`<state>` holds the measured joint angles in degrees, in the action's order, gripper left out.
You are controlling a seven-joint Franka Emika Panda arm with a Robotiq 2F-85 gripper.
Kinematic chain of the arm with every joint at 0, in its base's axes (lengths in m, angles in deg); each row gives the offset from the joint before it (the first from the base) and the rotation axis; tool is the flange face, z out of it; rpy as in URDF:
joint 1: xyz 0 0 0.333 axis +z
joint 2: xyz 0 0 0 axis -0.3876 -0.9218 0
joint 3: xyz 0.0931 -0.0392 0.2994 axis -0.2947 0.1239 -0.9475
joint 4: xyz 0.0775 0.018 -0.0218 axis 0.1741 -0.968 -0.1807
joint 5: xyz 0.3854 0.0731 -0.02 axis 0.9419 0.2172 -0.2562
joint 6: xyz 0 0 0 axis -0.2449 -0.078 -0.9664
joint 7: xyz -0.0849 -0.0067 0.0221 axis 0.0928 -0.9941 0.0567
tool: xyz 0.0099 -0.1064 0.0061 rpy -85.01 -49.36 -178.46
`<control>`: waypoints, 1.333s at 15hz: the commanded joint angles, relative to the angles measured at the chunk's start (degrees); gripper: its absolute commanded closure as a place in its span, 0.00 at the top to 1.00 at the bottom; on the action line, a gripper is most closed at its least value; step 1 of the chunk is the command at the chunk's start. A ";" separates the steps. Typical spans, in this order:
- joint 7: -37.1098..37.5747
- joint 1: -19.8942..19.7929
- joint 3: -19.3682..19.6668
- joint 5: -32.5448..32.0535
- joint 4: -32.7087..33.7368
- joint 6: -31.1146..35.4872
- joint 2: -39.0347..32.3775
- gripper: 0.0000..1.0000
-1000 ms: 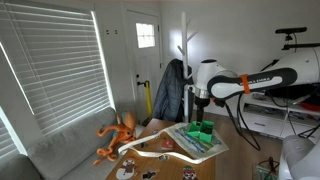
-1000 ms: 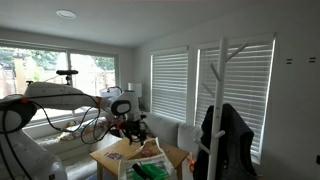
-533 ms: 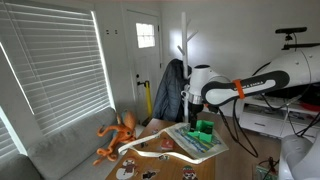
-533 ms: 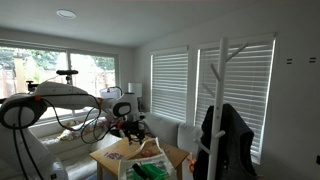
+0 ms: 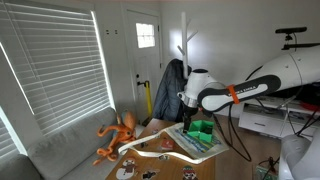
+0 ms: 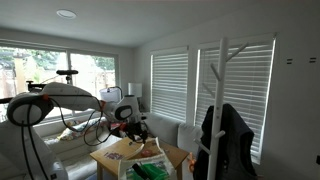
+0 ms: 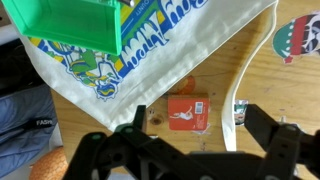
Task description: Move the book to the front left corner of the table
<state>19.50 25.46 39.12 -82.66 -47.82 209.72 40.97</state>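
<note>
Since a bright green open box [image 7: 70, 22] rests on the pale white-and-green patterned cloth bag [image 7: 180, 45], the gripper [image 7: 192, 122], jaws apart, might topple it.

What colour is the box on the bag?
The box is bright green; the wrist view shows it best.

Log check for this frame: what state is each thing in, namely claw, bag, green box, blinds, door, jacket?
Claw: open, empty, over the table.
Bag: flat on the table, not gripped.
Green box: resting on the bag.
Blinds: lowered.
Door: shut.
Jacket: hanging on the coat rack.
</note>
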 commanded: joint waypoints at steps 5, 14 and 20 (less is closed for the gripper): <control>3.36 -0.05 -2.65 1.79 2.57 7.69 -12.03 1.00; -1.01 -0.83 -3.17 6.76 6.04 9.82 -20.17 1.00; -7.76 -0.79 -2.99 9.85 6.83 13.98 -22.24 1.00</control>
<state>16.98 25.31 36.66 -75.60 -41.96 221.13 20.56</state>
